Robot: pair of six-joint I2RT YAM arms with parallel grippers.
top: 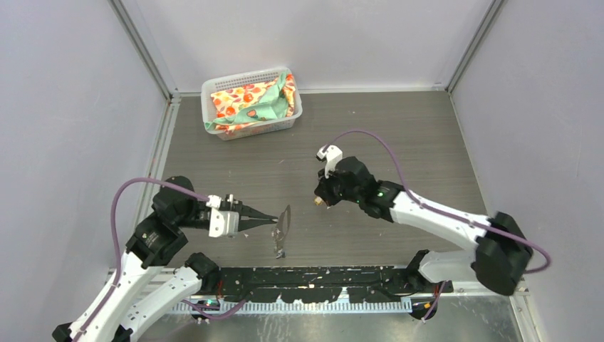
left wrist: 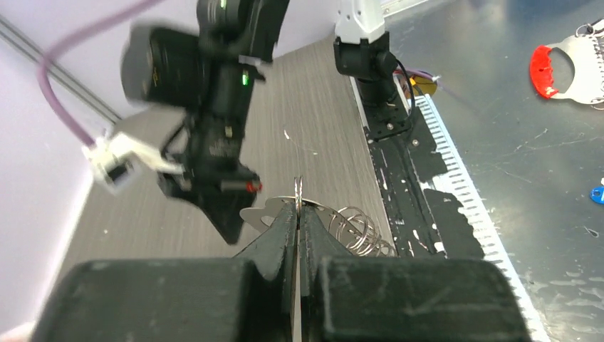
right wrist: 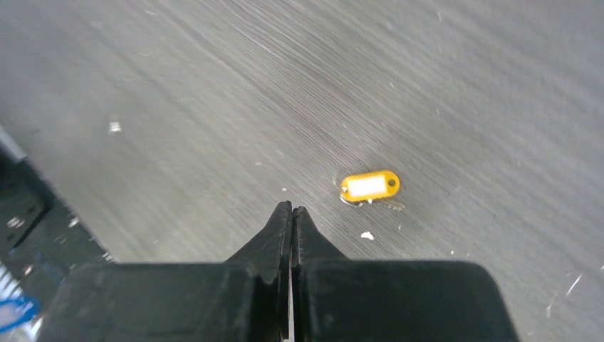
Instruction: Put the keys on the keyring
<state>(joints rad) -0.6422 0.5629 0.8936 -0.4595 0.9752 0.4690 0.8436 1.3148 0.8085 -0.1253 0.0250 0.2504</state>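
My left gripper [top: 274, 221] is shut on the keyring [top: 285, 221], a pale flat metal piece held on edge well above the table. In the left wrist view the jaws [left wrist: 299, 206] pinch its thin plate [left wrist: 258, 212], with wire rings [left wrist: 356, 229] hanging on its right. My right gripper [top: 322, 199] is shut and empty [right wrist: 292, 208]. It hovers just short of the yellow-orange key [right wrist: 369, 186], which lies flat on the table and shows as a small spot [top: 315, 201] below the right wrist. A small blue piece [left wrist: 597, 192] lies on the metal floor beyond the table's front edge; I cannot tell if it is the blue key.
A white basket [top: 214, 92] holding patterned cloth [top: 256, 103] stands at the back left. A black toothed strip [top: 320, 278] runs along the near edge between the arm bases. A red and white object [left wrist: 570, 68] lies off the table. Walls close in on both sides.
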